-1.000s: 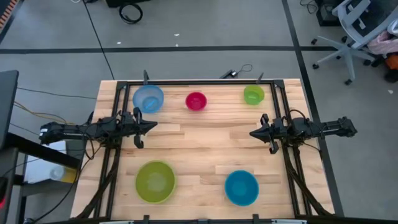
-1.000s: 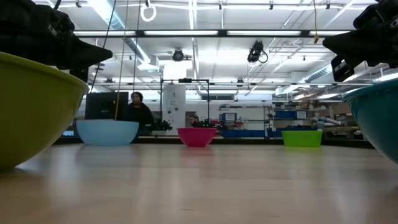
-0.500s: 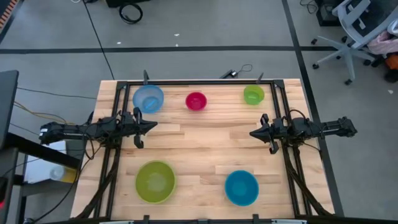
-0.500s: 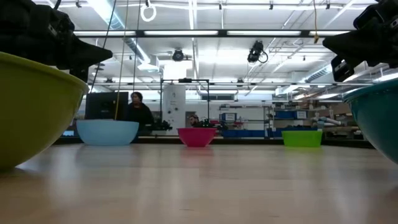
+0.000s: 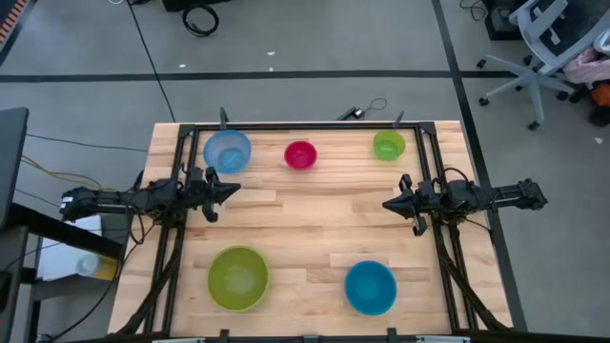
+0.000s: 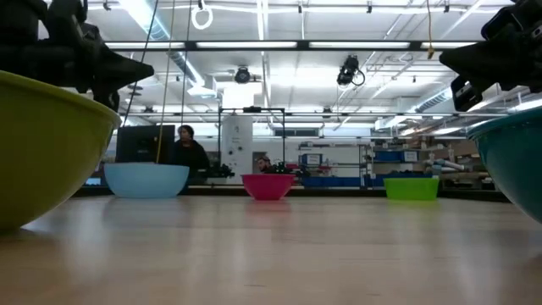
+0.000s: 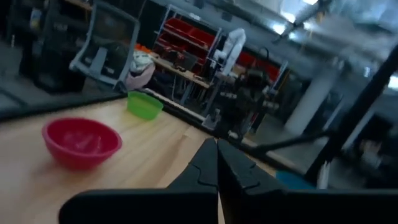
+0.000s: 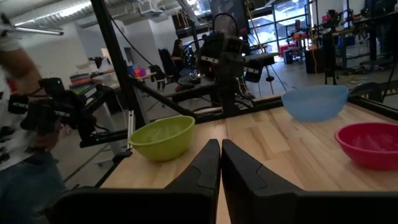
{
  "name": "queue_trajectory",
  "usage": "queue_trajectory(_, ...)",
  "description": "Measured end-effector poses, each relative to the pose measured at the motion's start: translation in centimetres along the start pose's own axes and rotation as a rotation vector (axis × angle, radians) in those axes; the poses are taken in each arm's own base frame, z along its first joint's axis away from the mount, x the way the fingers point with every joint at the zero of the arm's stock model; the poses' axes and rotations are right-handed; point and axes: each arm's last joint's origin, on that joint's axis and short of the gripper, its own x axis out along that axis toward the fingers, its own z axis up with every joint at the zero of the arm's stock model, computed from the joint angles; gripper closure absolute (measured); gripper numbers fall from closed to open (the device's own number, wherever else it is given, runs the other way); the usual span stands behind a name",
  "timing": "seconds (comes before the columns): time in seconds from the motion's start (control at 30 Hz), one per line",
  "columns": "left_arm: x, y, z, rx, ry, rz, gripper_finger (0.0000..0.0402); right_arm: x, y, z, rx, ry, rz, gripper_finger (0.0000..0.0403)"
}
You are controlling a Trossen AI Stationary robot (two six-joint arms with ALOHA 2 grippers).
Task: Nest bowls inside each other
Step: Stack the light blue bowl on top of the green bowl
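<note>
Five bowls rest on their bases on the wooden table (image 5: 315,229). Along the far edge stand a light blue bowl (image 5: 227,151), a small magenta-red bowl (image 5: 300,154) and a small lime green bowl (image 5: 389,145). Near the front edge stand a large yellow-green bowl (image 5: 238,277) and a medium blue bowl (image 5: 370,287). My left gripper (image 5: 233,191) hovers shut at the table's left side and points right. My right gripper (image 5: 388,204) hovers shut at the right side and points left. Both are clear of every bowl. The left wrist view shows the shut fingers (image 7: 231,163) tilted, with the magenta-red bowl (image 7: 81,142) beyond them.
Black frame rails (image 5: 305,127) run along the table's far, left and right edges. Open wood lies between the two grippers. Beyond the far edge a person (image 6: 188,148) sits in the room, and another person's arm (image 8: 18,68) shows past the table in the right wrist view.
My left gripper has rolled a little about the line it points along, staying in place and shut.
</note>
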Motion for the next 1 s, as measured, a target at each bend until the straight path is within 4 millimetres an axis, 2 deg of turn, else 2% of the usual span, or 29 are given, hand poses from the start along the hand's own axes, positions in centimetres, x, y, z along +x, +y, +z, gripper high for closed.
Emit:
queue_trajectory(0.07, 0.0, -0.1, 0.2, -0.036, -0.023, -0.007, 0.0401, 0.0, 0.0, 0.0, -0.014, -0.001, -0.001, 0.0380)
queue_trajectory(0.23, 0.0, -0.3, 0.7, -0.074, -0.074, -0.029, 0.0401, 0.0, -0.2, 0.3, -0.198, -0.043, -0.079, 0.0380)
queue_trajectory(0.4, -0.1, -0.6, 1.5, -0.103, -0.164, -0.045, 0.0401, -0.2, 0.0, 2.1, -0.142, -0.236, -0.147, 0.0380)
queue_trajectory(0.47, 0.1, -0.8, 1.7, -0.102, -0.124, -0.025, 0.0401, -0.6, -0.4, 3.1, -0.068, -0.363, -0.300, 0.0380)
queue_trajectory(0.53, 0.4, -1.3, 2.2, -0.096, -0.039, 0.001, 0.0401, -1.0, -0.8, 3.6, 0.084, -0.466, -0.449, 0.0380)
queue_trajectory(0.67, 1.3, -2.6, 3.3, -0.063, 0.237, 0.074, 0.0401, -1.4, -2.0, 2.9, 0.381, -0.584, -0.776, 0.0380)
queue_trajectory(0.73, 1.5, -3.2, 4.0, -0.059, 0.387, 0.136, 0.0401, -1.2, -2.4, 1.8, 0.457, -0.547, -0.821, 0.0381)
queue_trajectory(0.83, 1.7, -3.7, 5.2, -0.040, 0.521, 0.261, 0.0395, -0.6, -2.7, 0.1, 0.530, -0.380, -0.754, 0.0385)
queue_trajectory(1.0, 2.1, -3.6, 7.7, 0.026, 0.497, 0.549, 0.0345, 0.8, -2.8, -0.5, 0.675, -0.197, -0.604, 0.0396)
